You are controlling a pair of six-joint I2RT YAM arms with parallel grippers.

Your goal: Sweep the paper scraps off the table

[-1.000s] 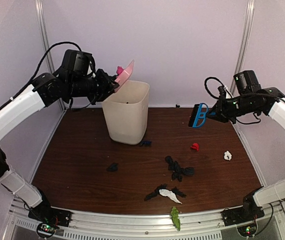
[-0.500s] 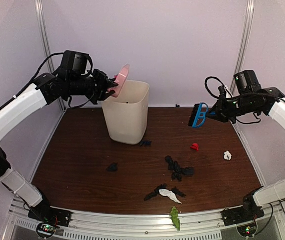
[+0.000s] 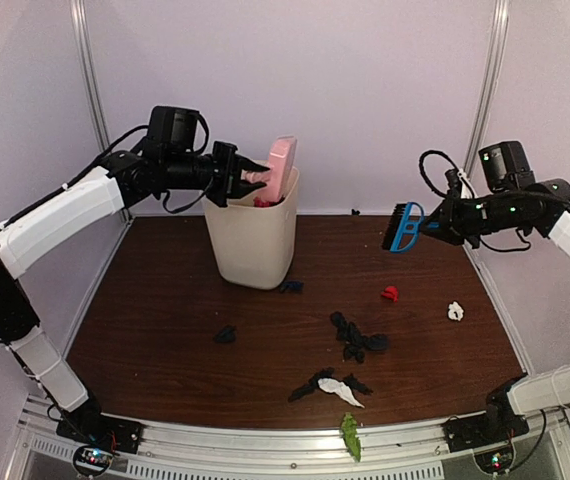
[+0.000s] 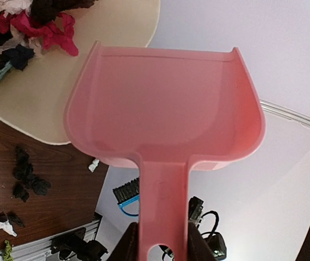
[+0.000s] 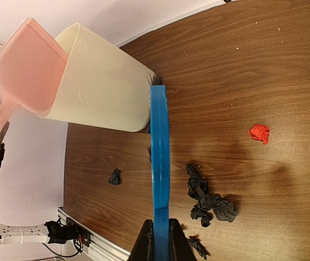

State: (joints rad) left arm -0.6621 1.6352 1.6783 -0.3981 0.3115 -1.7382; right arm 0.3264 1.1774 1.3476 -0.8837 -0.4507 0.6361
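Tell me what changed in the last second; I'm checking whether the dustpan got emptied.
The left fingers swung the pink dustpan over the bin and tipped it steeply; the magenta scrap it carried is gone, the pan empty. Unchanged: both tools gripped, the right fingers with the blue brush nearly in place, the paper scraps on the table.

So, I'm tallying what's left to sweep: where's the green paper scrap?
In the top view, the green scrap lies on the silver front rail, slightly right of centre, just nearer than the white scrap and the black scraps beside it.
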